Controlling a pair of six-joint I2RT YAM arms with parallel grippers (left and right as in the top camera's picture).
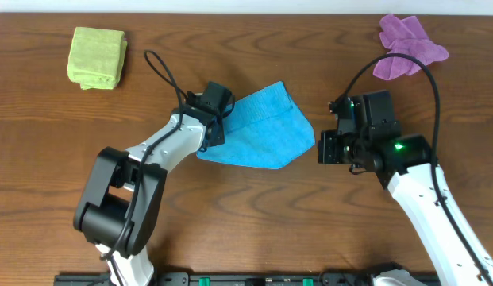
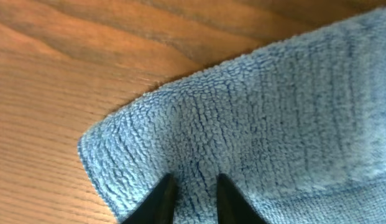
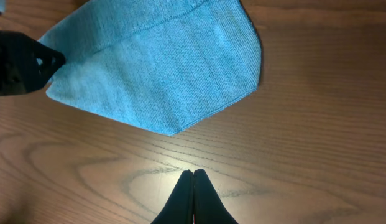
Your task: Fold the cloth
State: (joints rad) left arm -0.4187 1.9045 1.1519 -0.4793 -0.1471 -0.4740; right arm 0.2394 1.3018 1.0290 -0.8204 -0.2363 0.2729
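The desk is dark brown wood with wavy grain. The blue cloth lies at its middle, one layer lapped over another. The left fingers rest on its left corner with a narrow gap between them; I cannot tell whether they pinch it. The right fingers are pressed together over bare wood near the cloth. A folded green cloth and a crumpled purple cloth lie at the far corners.

Green cloth: I find it folded into a tidy square at the far left of the tabletop.
Purple cloth: I find it crumpled at the far right, well apart from the green cloth.
Tabletop: brown wood grain.
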